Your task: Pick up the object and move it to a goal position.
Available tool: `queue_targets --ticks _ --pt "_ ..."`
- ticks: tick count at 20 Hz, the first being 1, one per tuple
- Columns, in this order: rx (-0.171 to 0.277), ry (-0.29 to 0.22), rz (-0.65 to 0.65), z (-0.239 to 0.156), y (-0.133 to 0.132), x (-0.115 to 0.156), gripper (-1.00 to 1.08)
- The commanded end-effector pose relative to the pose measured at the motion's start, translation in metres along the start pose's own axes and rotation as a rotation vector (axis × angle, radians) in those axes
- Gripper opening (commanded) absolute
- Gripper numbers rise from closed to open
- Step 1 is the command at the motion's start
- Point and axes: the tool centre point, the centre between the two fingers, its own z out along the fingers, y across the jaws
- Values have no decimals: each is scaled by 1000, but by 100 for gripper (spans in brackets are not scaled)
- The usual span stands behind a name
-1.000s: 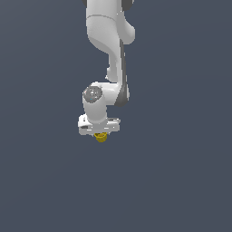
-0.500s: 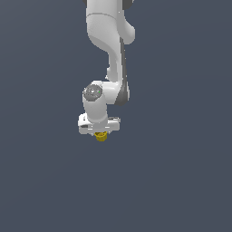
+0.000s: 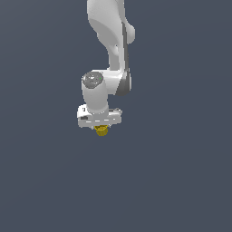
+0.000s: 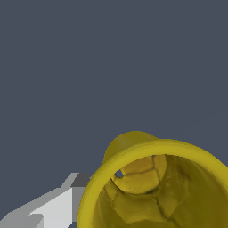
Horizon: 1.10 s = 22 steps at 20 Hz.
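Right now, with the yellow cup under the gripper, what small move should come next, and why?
Probably keep the grip and carry on toward the goal: the yellow cup sits tucked under the gripper, its rim filling the lower right of the wrist view close up. No goal marker shows, so direction is unclear.

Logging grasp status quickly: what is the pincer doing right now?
Pincer: closed on the small yellow cup, which sits right under the white hand and fills the lower right of the wrist view.

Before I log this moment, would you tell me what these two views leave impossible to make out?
- Fingertips of the gripper: hidden behind the white hand in the exterior view; the wrist view shows one finger only, so the grip is unconfirmed.
- Yellow cup: only its body and the front of its rim show in the exterior view; the wrist view crops its rim at the frame edge.
- Goal position: no marker is visible in either view.
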Motion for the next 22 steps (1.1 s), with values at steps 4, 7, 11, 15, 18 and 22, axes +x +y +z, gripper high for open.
queue_targets --ticks 4,7,11,15,18,22 --pt "-1 2 0 -49 -7 -8 -100" --pt "-1 2 0 -82 -12 -14 -100" --pt "-1 2 0 -129 -19 -22 -100" --pt "-1 2 0 -176 -26 -30 -100" --pt "-1 2 0 -210 -31 -36 -100" --pt "-1 2 -1 -251 -37 -42 -100"
